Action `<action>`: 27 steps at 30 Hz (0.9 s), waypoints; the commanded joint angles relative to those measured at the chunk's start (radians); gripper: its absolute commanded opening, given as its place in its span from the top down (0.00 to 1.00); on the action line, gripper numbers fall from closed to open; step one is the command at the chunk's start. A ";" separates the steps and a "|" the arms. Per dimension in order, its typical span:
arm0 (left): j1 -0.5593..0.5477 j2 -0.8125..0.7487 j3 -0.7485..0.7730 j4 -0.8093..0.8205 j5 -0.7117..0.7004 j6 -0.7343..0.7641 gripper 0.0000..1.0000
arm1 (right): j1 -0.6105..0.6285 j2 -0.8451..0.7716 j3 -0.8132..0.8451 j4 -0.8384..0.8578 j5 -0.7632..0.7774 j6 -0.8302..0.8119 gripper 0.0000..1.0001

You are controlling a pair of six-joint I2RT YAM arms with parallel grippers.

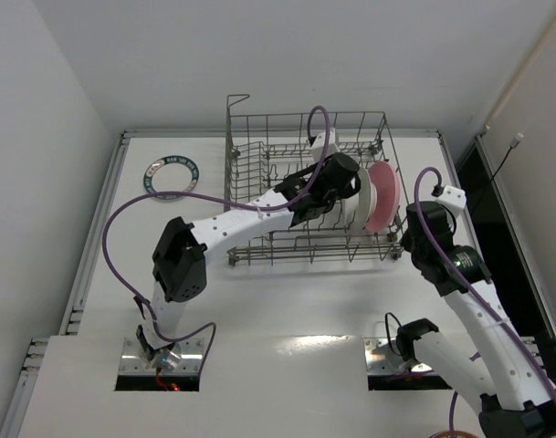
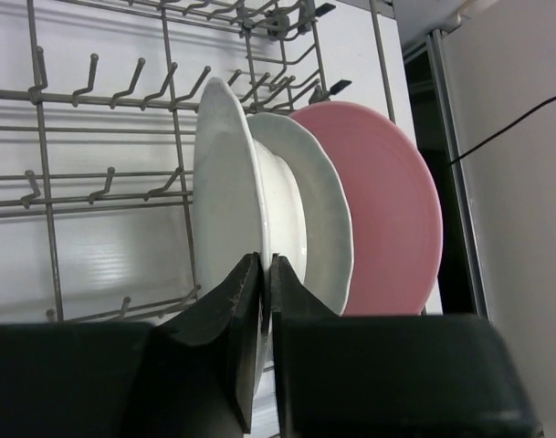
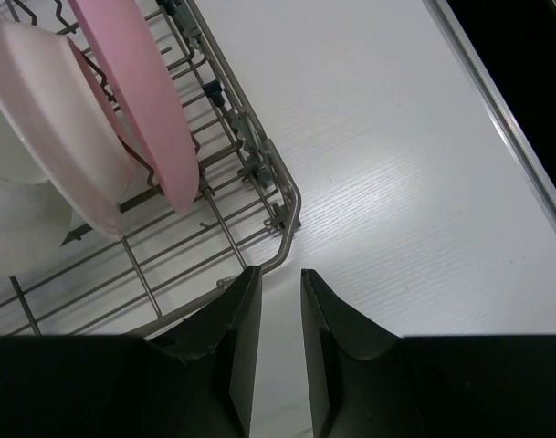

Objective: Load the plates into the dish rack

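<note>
Pink and plain, the round dinner plate (image 2: 387, 210) stands on edge at the right end of the large grey wire dish rack (image 1: 305, 248), among its upright tines. Just beside it stands a whitish round plate (image 2: 330, 219), and next to that a second whitish plate (image 2: 225, 173) — all three upright and close together, their rims overlapping in the left wrist view. The left gripper (image 2: 266, 266) is clamped on the lower rim of that second whitish plate, pinching it from both faces. The right gripper (image 3: 279, 274) hovers just outside the rack's rounded corner, its jaws a narrow gap apart and holding nothing. A white plate with a dark lettered rim (image 1: 171, 173) lies flat on the white table (image 3: 396, 182), well left of the rack — pale walls enclose the table
</note>
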 commanded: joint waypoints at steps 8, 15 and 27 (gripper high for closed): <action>-0.016 0.040 0.105 0.018 0.008 -0.007 0.51 | -0.006 0.008 0.038 0.029 -0.037 -0.032 0.77; -0.025 -0.028 0.114 0.008 0.008 0.062 0.32 | -0.006 0.008 0.038 0.029 -0.056 -0.032 0.77; -0.027 -0.545 -0.048 0.027 -0.140 0.689 0.00 | -0.006 0.008 0.000 0.062 -0.095 -0.032 0.73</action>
